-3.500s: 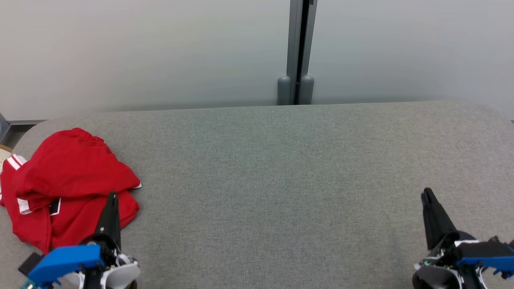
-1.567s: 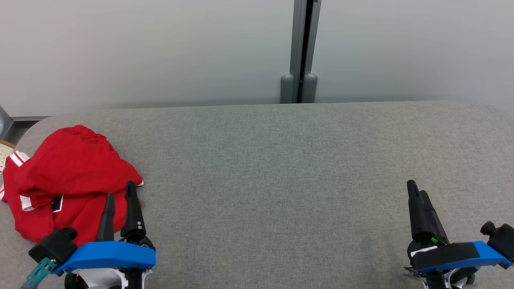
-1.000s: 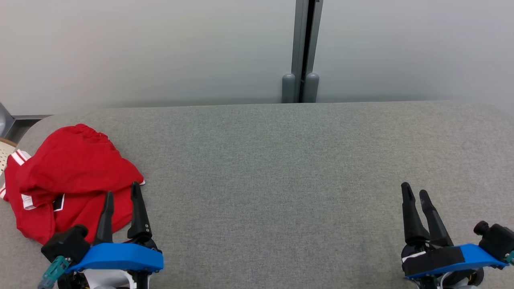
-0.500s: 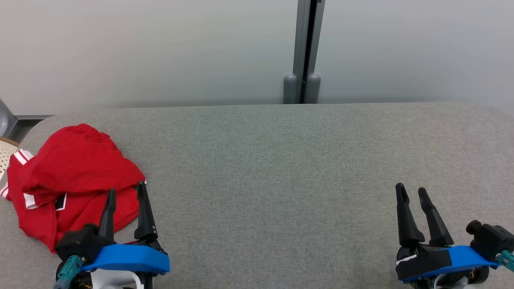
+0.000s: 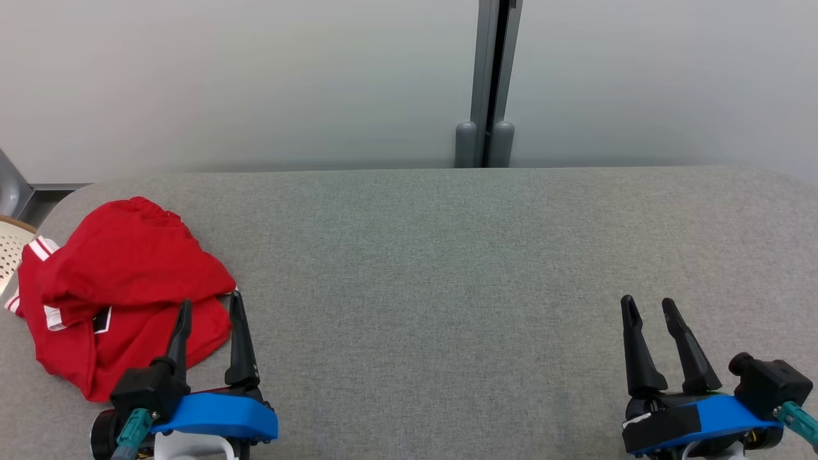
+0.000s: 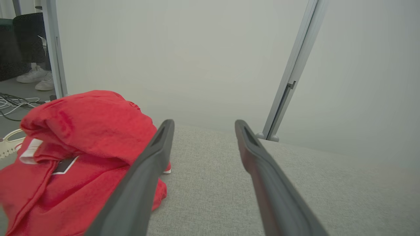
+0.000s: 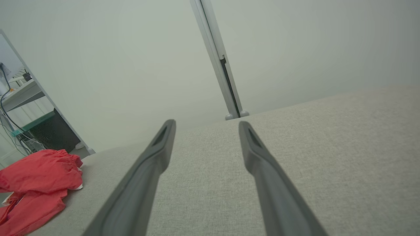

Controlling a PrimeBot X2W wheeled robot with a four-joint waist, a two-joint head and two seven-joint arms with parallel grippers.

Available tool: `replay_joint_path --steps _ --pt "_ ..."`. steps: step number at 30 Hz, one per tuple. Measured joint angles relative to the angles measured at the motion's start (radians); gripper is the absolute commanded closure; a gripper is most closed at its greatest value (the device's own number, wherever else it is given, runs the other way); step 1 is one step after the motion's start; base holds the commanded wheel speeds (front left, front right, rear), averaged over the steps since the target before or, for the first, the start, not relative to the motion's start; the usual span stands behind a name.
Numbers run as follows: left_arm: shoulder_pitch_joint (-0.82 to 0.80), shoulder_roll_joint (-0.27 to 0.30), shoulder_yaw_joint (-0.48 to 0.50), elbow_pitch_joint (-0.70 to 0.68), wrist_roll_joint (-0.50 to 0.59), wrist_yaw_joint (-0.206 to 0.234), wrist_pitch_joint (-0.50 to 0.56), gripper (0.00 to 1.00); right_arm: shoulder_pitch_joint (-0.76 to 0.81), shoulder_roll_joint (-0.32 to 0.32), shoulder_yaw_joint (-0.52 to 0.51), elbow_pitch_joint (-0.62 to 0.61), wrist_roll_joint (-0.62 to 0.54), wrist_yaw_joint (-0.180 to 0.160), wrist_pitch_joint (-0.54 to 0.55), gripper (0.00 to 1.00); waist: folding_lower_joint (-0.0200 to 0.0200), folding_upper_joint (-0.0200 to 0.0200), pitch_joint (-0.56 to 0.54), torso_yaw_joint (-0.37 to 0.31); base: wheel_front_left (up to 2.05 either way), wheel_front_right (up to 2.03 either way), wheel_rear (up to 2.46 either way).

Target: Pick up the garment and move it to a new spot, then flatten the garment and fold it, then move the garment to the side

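A crumpled red garment with white stripes and a black tag lies bunched at the left end of the grey fabric table. My left gripper is open at the lower left, its tips just over the garment's near right edge, nothing between the fingers. In the left wrist view the red garment sits left of and behind the left finger. My right gripper stands open at the lower right over bare table. The right wrist view shows the garment far off at the left.
A grey wall with a metal post rises behind the table. A pale perforated basket peeks past the table's left edge. White shoes and cables lie on the floor beyond the table in the left wrist view.
Both grippers have opened from shut. The left arm has shifted right and turned; the right gripper has edged left. The camera has drifted slightly, shifting the scene right.
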Motion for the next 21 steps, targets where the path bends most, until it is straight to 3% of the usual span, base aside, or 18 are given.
replay_joint_path --steps 21 --pt "-0.007 0.002 -0.021 0.036 0.147 0.022 -0.042 0.00 0.006 -0.001 -0.003 0.015 -0.167 0.000 -0.042 0.00 0.0000 0.0000 -0.003 0.012 0.00 0.00 0.00"
